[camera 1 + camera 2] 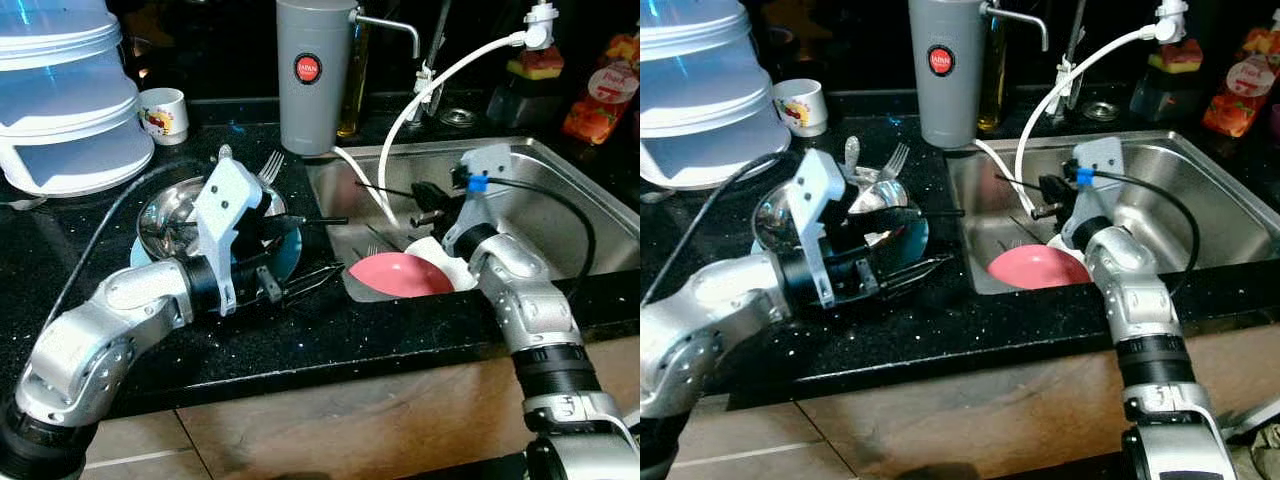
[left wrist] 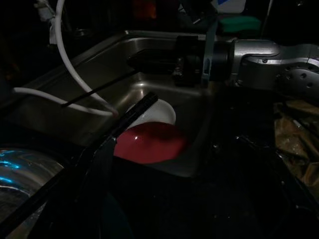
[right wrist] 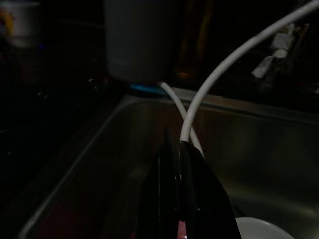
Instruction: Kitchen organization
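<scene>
Over the sink (image 1: 560,190), right gripper (image 1: 423,194) hangs with fingers pressed together on a thin dark stick, tips beside the white hose (image 1: 420,95), above the pink plate (image 1: 400,273) and white bowl (image 2: 158,110) in the basin's near left corner. Left gripper (image 1: 320,250) sits spread wide over the counter edge, just right of the steel bowl (image 1: 170,212) with fork (image 1: 270,165) on the blue plate (image 1: 290,255). Looks like the clear-the-sink step; next move probably needs the stick carried out of the sink, clear of the hose
</scene>
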### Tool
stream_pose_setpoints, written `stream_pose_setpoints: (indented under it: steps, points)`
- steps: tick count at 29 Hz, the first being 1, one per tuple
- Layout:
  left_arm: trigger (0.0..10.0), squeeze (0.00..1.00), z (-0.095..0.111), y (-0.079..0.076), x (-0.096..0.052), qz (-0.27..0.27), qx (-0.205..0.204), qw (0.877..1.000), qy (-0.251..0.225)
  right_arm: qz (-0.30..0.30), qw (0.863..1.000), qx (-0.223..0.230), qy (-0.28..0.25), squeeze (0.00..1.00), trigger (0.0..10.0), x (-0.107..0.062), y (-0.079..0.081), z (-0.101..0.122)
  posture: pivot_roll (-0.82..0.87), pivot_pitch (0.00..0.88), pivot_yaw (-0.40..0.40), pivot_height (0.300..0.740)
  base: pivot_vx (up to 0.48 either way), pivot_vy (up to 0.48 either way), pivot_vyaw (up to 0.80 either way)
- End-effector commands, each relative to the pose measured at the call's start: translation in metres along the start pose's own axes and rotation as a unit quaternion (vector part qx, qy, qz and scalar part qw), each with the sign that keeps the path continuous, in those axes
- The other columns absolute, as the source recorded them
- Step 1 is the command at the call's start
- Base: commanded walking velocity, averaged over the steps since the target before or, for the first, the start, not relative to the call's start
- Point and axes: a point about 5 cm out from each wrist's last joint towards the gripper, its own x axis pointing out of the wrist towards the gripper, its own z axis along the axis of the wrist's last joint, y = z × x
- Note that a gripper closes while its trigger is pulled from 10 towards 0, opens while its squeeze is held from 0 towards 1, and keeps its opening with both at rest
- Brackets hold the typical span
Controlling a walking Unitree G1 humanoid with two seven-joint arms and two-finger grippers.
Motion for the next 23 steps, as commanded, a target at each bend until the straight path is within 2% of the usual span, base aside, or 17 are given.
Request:
stream_pose_setpoints:
  steps: [1, 3, 5, 6, 7, 8, 9, 22, 23]
  points:
    - [10.0, 0.00, -0.008, 0.001, -0.002, 0.006, 0.003, 1.000, 0.024, 0.004, 1.000, -0.023, 0.013, 0.00, 2.1, 0.000, 0.002, -0.006, 0.05, 0.073, -0.015, 0.740, 0.000, 0.000, 0.00]
    - [10.0, 0.00, -0.009, 0.001, -0.002, 0.007, 0.003, 1.000, 0.026, 0.007, 0.999, -0.028, 0.020, 0.00, 2.1, 0.001, 0.003, -0.009, 0.05, 0.074, -0.016, 0.740, 0.000, 0.000, 0.00]
    - [10.0, 0.00, -0.011, 0.001, -0.001, 0.012, -0.002, 1.000, 0.027, 0.021, 0.998, -0.040, 0.041, 0.00, 4.9, 0.001, 0.009, -0.016, 0.05, 0.075, -0.017, 0.740, 0.000, 0.000, 0.00]
    - [10.0, 0.00, -0.011, 0.001, -0.001, 0.012, -0.005, 1.000, 0.026, 0.027, 0.998, -0.044, 0.047, 0.00, 6.8, 0.001, 0.011, -0.018, 0.05, 0.075, -0.017, 0.740, 0.000, 0.000, 0.00]
    - [10.0, 0.00, -0.011, 0.000, -0.001, 0.012, -0.006, 1.000, 0.025, 0.031, 0.997, -0.047, 0.052, 0.00, 7.3, 0.001, 0.013, -0.019, 0.05, 0.075, -0.017, 0.740, 0.000, 0.000, 0.00]
    - [10.0, 0.00, -0.011, 0.000, -0.001, 0.012, -0.006, 1.000, 0.025, 0.031, 0.997, -0.047, 0.052, 0.00, 7.3, 0.001, 0.013, -0.019, 0.05, 0.075, -0.017, 0.740, 0.000, 0.000, 0.00]
    - [10.0, 0.00, -0.011, 0.000, 0.000, 0.011, -0.006, 1.000, 0.025, 0.034, 0.997, -0.049, 0.056, 0.00, 10.0, 0.001, 0.015, -0.020, 0.05, 0.077, -0.016, 0.740, 0.000, 0.000, 0.00]
    - [10.0, 0.00, -0.010, 0.000, 0.001, 0.016, -0.004, 1.000, 0.016, 0.044, 0.995, -0.056, 0.069, 0.00, 10.0, 0.001, 0.016, -0.024, 0.05, 0.083, -0.018, 0.740, 0.000, 0.000, 0.00]
    - [10.0, 0.00, -0.010, 0.000, 0.001, 0.017, -0.005, 1.000, 0.015, 0.044, 0.995, -0.055, 0.070, 0.17, 10.0, 0.001, 0.016, -0.024, 0.05, 0.083, -0.018, 0.740, 0.000, 0.000, 0.00]
